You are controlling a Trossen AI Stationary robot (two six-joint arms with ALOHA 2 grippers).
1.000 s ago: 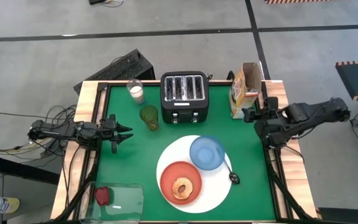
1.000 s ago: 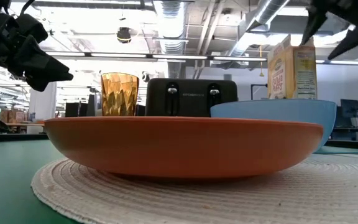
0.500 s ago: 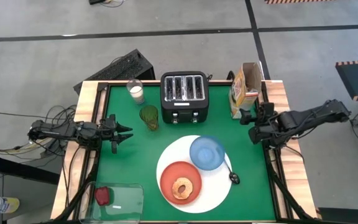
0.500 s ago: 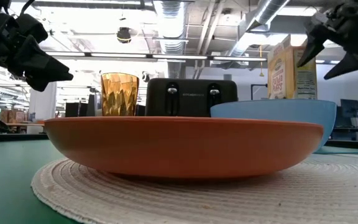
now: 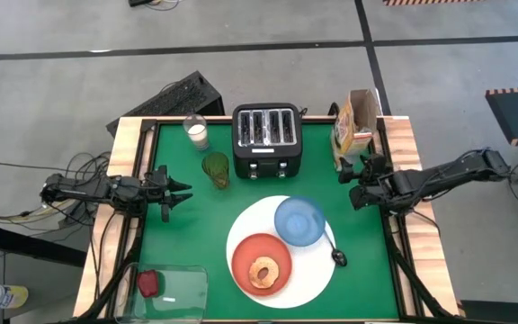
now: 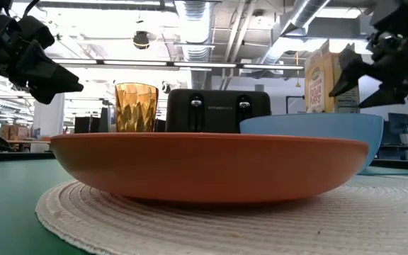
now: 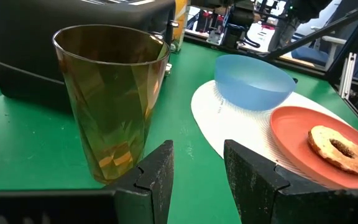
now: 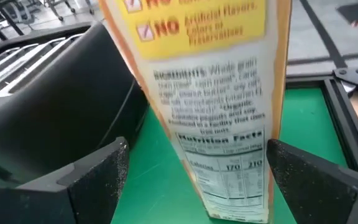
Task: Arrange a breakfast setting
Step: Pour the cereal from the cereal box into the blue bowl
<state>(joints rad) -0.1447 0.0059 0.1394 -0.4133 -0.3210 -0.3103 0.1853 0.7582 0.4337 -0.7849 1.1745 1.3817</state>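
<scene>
My right claw (image 5: 351, 183) hung over the right side of the green surface (image 5: 187, 234), its two fingers spread wide apart and empty, with the cereal box (image 8: 216, 93) standing upright just ahead of them, the box facing the gap and touching neither finger. The breakfast things lay toward the near middle of the surface, apart from that claw: one large white round placemat (image 5: 317, 270) carrying one blue bowl (image 5: 299, 220) and one smaller orange-red plate (image 5: 245, 252). One ring-shaped bagel (image 5: 263, 273) lay on the orange-red plate. The bowl looked empty. One small dark spoon (image 5: 338, 256) rested at the white placemat's right edge.

My left claw (image 5: 178, 192) waited at the left edge of the surface, fingers slightly apart and holding nothing, with one amber glass (image 7: 114, 93) upright just ahead of it. One glass of milk (image 5: 196, 131) stood at the far left, and one black four-slot toaster (image 5: 266, 138) beside it. One clear container (image 5: 183, 292) at the near left corner held one dark red food piece (image 5: 148, 283).
</scene>
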